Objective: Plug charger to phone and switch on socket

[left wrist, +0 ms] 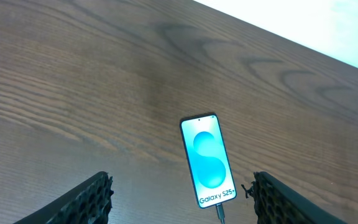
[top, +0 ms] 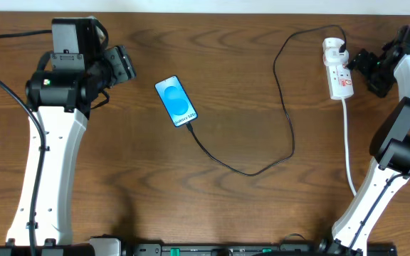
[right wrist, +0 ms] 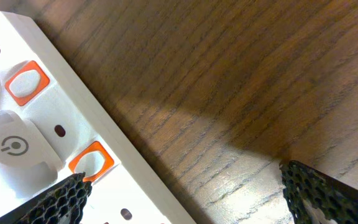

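Left jaws stand wide apart and empty above the wooden counter (left wrist: 73,87). The phone (left wrist: 208,160) lies ahead between the two fingertips (left wrist: 95,199), screen lit, with the charger (left wrist: 220,214) plugged into its nearer end. Right jaws gape fully, holding nothing, one fingertip (right wrist: 64,199) at the socket (right wrist: 55,118) beside an orange switch (right wrist: 91,163).

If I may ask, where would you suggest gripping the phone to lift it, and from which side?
Across its two long edges near the middle, coming straight down from above. The phone lies flat, screen up, on the table, so only its thin sides offer purchase. The charger is plugged into its "Galaxy" end, so keep clear there.
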`<state>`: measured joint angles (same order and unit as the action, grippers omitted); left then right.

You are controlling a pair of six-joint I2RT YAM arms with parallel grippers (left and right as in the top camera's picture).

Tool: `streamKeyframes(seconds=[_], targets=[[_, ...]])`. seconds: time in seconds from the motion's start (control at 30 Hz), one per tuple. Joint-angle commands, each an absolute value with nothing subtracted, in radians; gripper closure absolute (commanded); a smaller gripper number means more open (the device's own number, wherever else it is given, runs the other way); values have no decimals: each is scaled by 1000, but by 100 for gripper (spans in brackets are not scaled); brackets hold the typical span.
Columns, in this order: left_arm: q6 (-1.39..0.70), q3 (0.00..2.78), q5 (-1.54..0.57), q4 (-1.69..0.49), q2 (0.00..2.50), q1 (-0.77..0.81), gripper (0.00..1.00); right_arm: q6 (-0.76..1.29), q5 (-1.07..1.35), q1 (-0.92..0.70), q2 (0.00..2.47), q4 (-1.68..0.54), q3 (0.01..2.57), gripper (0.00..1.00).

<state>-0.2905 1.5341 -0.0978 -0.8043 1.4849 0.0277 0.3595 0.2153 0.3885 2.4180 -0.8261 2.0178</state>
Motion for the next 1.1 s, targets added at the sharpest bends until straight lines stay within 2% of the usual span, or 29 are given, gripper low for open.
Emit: streamKeyframes(seconds=[0.0,1.07], targets=[[-282,1537,-85,-804,1493,23,27,370,215,391,2428,-822,2016,1],[-282,1537,-85,-804,1494,23,27,389,177,356,2428,-805,2016,1]])
